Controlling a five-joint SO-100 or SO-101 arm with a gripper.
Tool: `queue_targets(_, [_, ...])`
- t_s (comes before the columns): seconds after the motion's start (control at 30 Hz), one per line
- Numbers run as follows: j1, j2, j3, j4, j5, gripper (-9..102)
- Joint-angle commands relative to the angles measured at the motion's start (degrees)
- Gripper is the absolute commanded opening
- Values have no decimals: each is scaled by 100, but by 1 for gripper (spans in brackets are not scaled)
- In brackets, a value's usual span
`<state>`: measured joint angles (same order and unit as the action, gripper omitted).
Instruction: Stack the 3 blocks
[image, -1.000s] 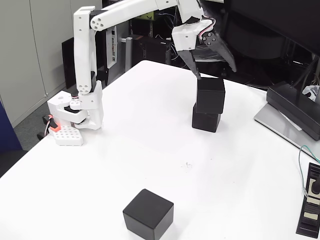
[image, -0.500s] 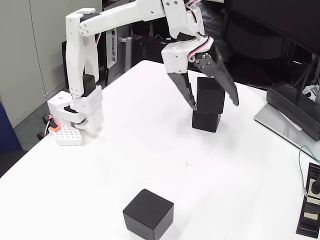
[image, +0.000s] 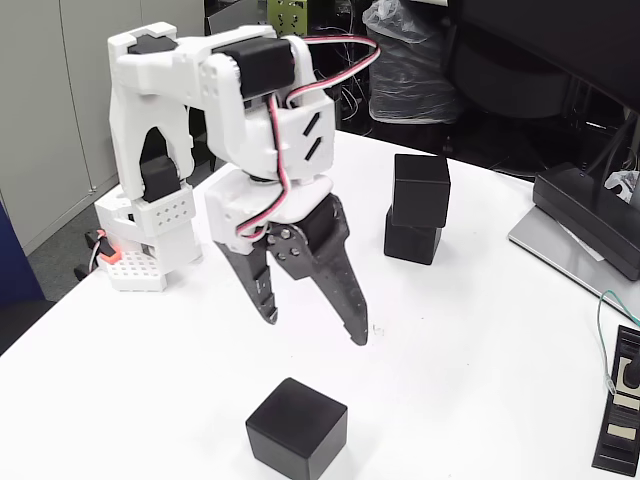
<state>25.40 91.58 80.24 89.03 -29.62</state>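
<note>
Below gripper (image: 314, 331) (jaws apart), lone block (image: 297, 429), 2-block stack (image: 417, 208) behind

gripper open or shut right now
Open. In the fixed view the gripper hangs above the lone black cube with its two dark fingers spread apart, white table showing between them, and nothing held.

On the white desk (image: 480, 340), 2 black cubes stand stacked: the upper cube (image: 421, 190) rests on the lower cube (image: 411, 241), turned slightly off its edges. A 3rd cube (image: 297, 430) sits alone near the front edge. The white arm's gripper (image: 314, 326) hangs above the desk, fingers (image: 340, 295) spread apart and empty, pointing down just above the 3rd cube.
</note>
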Motion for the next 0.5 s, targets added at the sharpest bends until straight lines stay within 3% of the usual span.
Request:
queue_targets(0.0, [448,35,0,-264,-299,32])
queue_targets(0.47, [712,35,1872,-2206,-686,32])
